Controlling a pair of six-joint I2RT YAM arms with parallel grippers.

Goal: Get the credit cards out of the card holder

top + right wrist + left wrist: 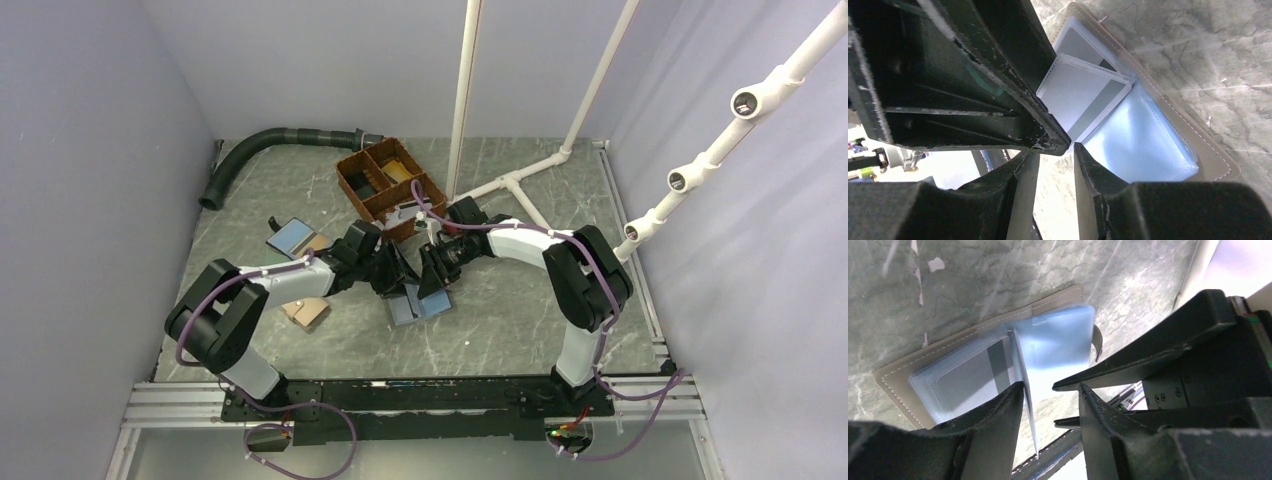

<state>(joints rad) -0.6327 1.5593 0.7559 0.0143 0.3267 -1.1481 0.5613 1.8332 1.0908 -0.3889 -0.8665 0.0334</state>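
The card holder (pixel 418 304) lies open on the table between the two arms, taupe-grey outside (pixel 1058 299) and light blue inside (pixel 1148 145). A pale grey credit card (pixel 970 377) with a dark stripe sits in a clear sleeve; in the right wrist view this card (pixel 1078 95) is tilted up off the holder. My left gripper (pixel 1050 387) is open, and a raised sleeve leans against its left finger (pixel 998 425). My right gripper (pixel 1055 150) is partly closed just over the holder's near edge, tip to tip with the left one. Only bare table shows between its fingers.
A brown compartment tray (pixel 385 185) stands behind the grippers. A blue wallet with a tan panel (pixel 295 238) and a tan item (pixel 305 313) lie to the left. A black hose (pixel 260 145) curves at the back left. White pipes (pixel 510 185) stand at the back right.
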